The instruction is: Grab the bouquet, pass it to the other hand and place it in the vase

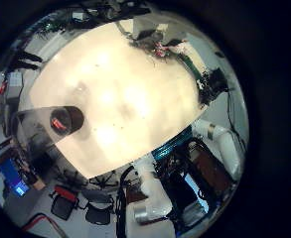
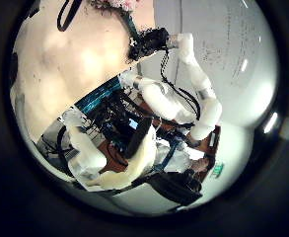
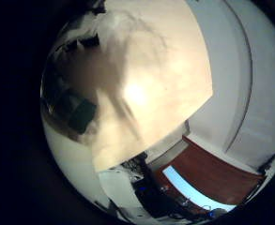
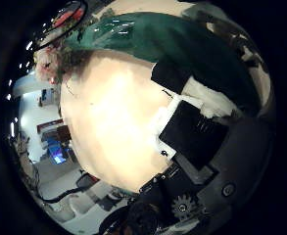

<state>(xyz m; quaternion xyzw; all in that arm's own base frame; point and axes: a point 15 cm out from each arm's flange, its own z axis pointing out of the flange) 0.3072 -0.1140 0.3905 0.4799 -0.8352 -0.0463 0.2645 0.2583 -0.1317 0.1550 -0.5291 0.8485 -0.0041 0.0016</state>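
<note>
bouquet (image 4: 53, 61): green stems (image 4: 143, 44) run across right hand (image 4: 197, 127), fingers apparently curled round them, carried | vase (image 1: 66, 121): upright on table (image 1: 125, 99), awaiting | left hand: finger state cannot tell

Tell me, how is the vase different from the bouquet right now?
The vase stands upright on the table with no hand near it, while the bouquet is right up against the right hand. The vase sits at one side of the table and the bouquet is at the far edge from it. The vase looks stiff and round, while the bouquet is long and leafy. Both are at the same table.
</note>
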